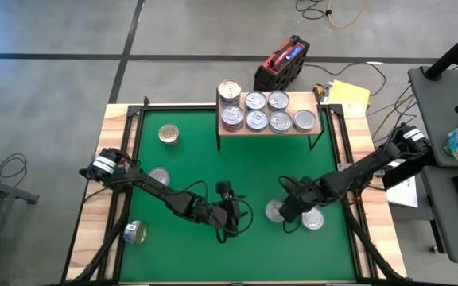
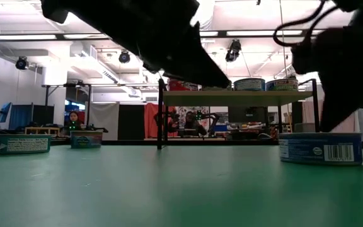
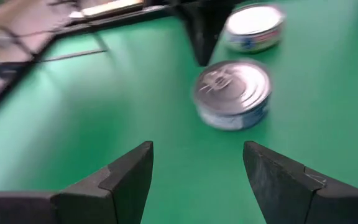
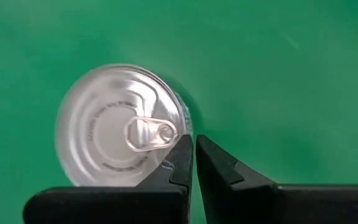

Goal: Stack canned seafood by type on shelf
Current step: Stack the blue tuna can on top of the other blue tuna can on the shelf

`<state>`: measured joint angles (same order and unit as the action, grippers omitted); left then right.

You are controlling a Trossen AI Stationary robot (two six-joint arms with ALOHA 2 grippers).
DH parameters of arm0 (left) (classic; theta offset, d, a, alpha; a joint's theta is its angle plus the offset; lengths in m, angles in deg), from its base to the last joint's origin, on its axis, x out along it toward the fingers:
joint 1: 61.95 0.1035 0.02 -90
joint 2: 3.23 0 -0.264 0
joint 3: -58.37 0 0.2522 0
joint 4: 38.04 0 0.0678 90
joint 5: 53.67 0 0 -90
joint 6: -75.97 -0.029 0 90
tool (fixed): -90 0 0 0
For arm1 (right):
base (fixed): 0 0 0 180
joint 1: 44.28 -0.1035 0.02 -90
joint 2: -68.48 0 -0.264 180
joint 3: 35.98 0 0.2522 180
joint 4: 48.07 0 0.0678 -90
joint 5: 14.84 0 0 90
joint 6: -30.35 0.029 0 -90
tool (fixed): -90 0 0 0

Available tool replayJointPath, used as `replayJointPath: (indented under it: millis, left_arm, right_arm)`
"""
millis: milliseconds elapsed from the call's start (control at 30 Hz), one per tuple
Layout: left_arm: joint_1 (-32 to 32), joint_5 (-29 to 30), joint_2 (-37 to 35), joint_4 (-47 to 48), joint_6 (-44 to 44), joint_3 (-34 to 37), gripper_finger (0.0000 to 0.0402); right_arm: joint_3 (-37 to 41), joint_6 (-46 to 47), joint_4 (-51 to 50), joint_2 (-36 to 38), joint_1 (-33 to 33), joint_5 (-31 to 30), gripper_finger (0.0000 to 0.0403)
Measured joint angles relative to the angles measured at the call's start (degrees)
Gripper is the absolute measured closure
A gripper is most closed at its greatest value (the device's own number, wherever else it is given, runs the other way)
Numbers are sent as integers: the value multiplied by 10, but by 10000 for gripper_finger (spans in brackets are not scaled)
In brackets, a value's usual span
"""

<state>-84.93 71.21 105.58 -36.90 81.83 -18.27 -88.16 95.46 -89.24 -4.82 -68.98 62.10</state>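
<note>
The tabletop (image 1: 118, 119) carries a green mat (image 1: 189, 171) that fills most of it, and the shelf (image 1: 269, 129) stands at the far edge, a bit toward the right. On the shelf sit seven tins (image 1: 281, 121) in two rows, and one place at its left end has two tins stacked (image 1: 229, 91).

Five tins are not yet shelved. A gold-topped tin (image 1: 168, 133) lies near the far left corner, a silver one (image 1: 159, 176) near the left edge, and a labelled tin (image 1: 135, 233) near the near left corner. Two silver tins (image 1: 275, 210) (image 1: 312, 219) lie toward the near right.

The left hand (image 1: 227, 208) hangs over the middle of the mat with its fingers apart, empty. The right hand (image 1: 289, 208) is pressed together, holding nothing, just beside the first of these two tins.

The risk, I think, is that closed fingers push this tin away or against its neighbour instead of gripping it. Also both hands are near each other and could collide.

Labels are hard to read, so the types remain uncertain. In the low view an arm hides a little of the shelf.
</note>
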Motion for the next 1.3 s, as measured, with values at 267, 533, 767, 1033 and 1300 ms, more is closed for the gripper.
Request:
replayJointPath:
  millis: [267,533,767,1033,1300]
  left_arm:
    - [2,-74,1,-46,2,0,169]
    - [4,-57,31,-75,-29,-30,206]
    - [9,-56,82,-69,-74,-73,362]
    - [15,-54,119,-69,-102,-106,396]
    - [16,-58,155,-68,-114,-136,401]
  right_arm:
    - [-22,-46,-5,7,0,-5,391]
    - [-26,-64,-30,42,-3,0,390]
    - [-26,-62,-74,68,-10,15,390]
    - [-23,-28,-80,79,-46,25,390]
    - [-20,2,-78,75,-75,-21,390]
